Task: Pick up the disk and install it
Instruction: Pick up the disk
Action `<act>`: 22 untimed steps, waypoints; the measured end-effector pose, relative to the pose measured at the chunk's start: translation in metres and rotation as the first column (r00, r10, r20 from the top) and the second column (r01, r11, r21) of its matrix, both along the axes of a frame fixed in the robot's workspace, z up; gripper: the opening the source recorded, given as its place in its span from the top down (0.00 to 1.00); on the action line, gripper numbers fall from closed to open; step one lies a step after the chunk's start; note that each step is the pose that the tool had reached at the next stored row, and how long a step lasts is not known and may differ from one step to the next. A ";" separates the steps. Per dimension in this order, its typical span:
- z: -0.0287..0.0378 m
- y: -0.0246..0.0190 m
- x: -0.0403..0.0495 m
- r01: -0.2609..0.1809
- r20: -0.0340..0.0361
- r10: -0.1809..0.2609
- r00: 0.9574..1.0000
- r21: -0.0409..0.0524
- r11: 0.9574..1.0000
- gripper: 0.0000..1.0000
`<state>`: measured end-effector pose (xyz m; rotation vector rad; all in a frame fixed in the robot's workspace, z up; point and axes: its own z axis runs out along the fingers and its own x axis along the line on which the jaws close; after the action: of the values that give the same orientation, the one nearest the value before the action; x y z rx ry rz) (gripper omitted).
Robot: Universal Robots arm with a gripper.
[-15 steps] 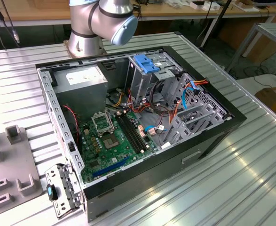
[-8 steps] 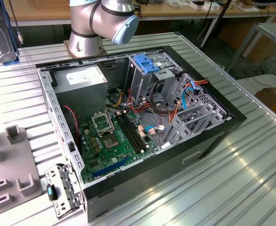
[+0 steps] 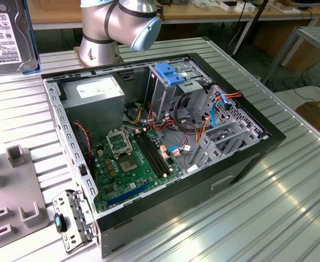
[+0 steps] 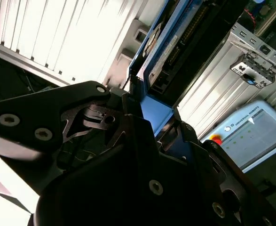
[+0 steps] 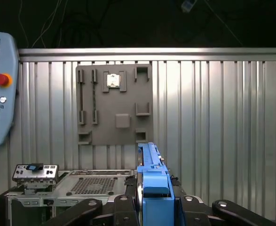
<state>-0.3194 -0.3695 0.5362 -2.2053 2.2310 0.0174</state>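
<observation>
Pincer [image 5: 154, 207] clamped on disk [image 5: 149, 174], gripping blue-bracketed end. Disk held on edge over bench [image 5: 222, 141], long axis straight out from pincer. White printed label [image 3: 1, 33] on disk face, exterior view's left, apart from open computer case [image 3: 165, 136].

**Exterior view.** Light is diffuse and even. The ribbed metal table [image 3: 290, 185] shows streaked glare at the exterior view's lower right. The open computer case [image 3: 230, 180] holds soft shadow along its inner walls.

**Second wrist view.** The table [image 4: 58, 33] is overexposed to near white, and the gripper [image 4: 149, 110] is a backlit, almost black mass.

**First wrist view.** The table [image 5: 222, 117] is evenly bright, the room beyond it is nearly black, and the disk [image 5: 149, 174] is clearly lit.
</observation>
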 end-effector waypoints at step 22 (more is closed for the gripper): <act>-0.0111 0.0000 0.0842 0.004 0.001 -0.004 1.000 -0.001 1.000 0.63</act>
<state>-0.2353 -0.3695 0.5250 -2.2011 2.2357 0.0156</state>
